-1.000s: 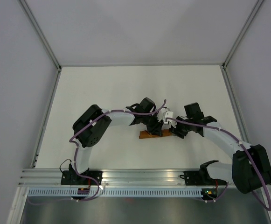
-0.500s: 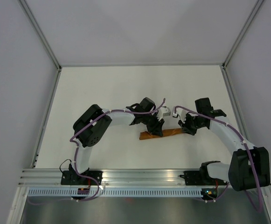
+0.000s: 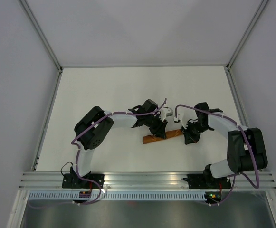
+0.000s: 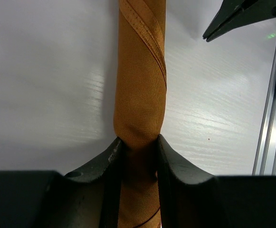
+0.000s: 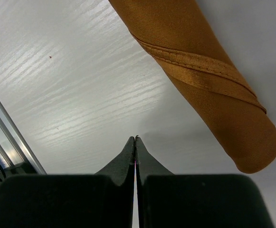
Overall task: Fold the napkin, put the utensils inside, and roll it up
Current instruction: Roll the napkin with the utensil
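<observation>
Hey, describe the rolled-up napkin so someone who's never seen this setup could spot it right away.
On the white table, look slightly nearer than its centre. The napkin lies there as a rust-orange cloth rolled into a tight tube, with the left hand clamped around it. It is the only coloured fabric thing there, and a stitched hem spirals along it.

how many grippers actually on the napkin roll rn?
1. Left gripper clamps the rolled napkin, one finger on each side. Right gripper is shut on nothing, on the near side of the roll close to its end, not touching it.
</observation>
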`<state>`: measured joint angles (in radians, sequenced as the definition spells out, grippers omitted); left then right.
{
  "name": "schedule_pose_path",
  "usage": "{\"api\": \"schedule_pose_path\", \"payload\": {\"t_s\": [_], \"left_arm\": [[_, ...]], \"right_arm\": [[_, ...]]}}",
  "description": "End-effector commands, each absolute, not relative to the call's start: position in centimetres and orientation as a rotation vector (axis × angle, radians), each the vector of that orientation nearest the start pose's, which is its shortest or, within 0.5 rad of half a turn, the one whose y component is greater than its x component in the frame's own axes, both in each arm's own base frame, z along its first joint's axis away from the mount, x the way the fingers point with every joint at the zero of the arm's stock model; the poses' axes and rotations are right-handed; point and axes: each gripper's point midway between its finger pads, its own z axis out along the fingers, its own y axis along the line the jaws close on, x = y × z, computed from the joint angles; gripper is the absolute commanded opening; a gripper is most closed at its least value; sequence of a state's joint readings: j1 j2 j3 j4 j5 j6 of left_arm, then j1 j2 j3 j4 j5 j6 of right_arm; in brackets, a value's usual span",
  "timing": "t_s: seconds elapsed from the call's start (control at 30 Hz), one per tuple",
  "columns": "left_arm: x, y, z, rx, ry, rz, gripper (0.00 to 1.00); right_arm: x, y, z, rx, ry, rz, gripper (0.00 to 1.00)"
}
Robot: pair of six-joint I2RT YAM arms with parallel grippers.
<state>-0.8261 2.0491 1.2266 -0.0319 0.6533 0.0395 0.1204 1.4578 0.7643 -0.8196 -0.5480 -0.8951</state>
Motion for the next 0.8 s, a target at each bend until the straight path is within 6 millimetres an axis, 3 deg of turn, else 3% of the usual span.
{"api": "schedule_pose_path", "payload": {"t_s": [0.0,0.77], "left_arm": [[20.7,-36.2,-5.3,1.247,2.53,-0.951,0.15],[21.8,-37.9,-4.4,0.864,2.605,-1.006,0.29]], "right_arm": [[21.5,8.9,2.6,-1.32,2.439,0.665,0.0],[27.4,9.9,-0.2,-1.027,2.665,0.713,0.01]]}}
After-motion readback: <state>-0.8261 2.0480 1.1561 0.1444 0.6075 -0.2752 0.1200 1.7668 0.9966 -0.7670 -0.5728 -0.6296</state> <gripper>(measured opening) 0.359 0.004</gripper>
